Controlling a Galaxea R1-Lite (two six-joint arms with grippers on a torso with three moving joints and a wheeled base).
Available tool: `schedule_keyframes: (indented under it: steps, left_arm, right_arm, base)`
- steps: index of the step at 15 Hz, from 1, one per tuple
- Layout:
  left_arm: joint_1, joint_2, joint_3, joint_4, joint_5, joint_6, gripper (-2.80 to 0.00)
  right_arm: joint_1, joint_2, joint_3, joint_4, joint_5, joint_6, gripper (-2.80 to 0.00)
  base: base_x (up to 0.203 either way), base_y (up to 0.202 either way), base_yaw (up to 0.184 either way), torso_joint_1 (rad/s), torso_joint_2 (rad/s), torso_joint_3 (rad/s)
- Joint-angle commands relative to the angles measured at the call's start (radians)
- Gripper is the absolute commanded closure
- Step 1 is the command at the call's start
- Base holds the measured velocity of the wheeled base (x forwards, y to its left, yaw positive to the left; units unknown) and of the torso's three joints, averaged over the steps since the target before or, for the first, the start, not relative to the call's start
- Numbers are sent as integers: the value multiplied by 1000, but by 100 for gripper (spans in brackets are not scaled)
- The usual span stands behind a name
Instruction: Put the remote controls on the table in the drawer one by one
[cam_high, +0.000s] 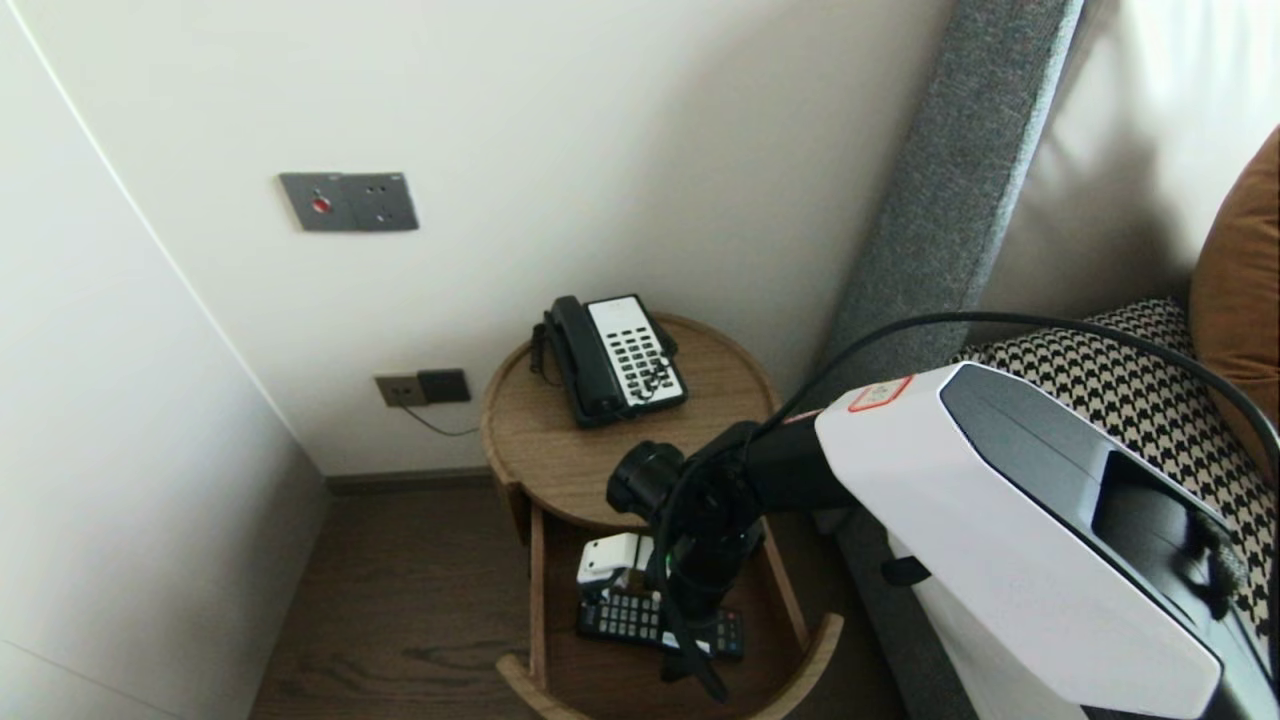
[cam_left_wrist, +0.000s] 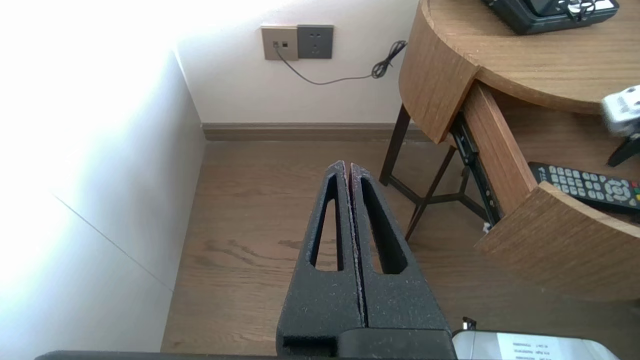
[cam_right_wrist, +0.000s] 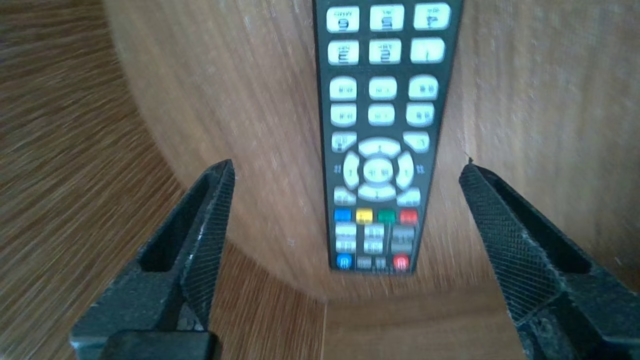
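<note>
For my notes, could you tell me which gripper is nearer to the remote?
Right. The right gripper hangs open over the remote in the drawer; the left gripper, shut, is apart over the floor.

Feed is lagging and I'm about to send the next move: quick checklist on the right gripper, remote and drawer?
1. Right gripper open: ok, fingers spread wide.
2. Remote untouched: ok, lying flat on the drawer floor.
3. Remote centred between the fingers: ok.
4. Drawer pulled out: ok.
5. Left gripper out of the way: ok, shut, away from the drawer.
6. Right arm clearance from the tabletop: cannot tell, arm hides it.
</note>
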Motion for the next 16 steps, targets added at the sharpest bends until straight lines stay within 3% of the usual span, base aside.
schedule_keyframes:
  steps: [1,16]
  left_arm:
    - [1,0,1,1,1,-1,0]
    - [1,0,1,2,1,-1,0]
  right_arm:
    - [4,-61,23,3,0,-2,-280]
    - [9,-262,101,26,-10,26,-280]
  base:
    - [0,0,0,0,0,0]
    - [0,0,0,0,0,0]
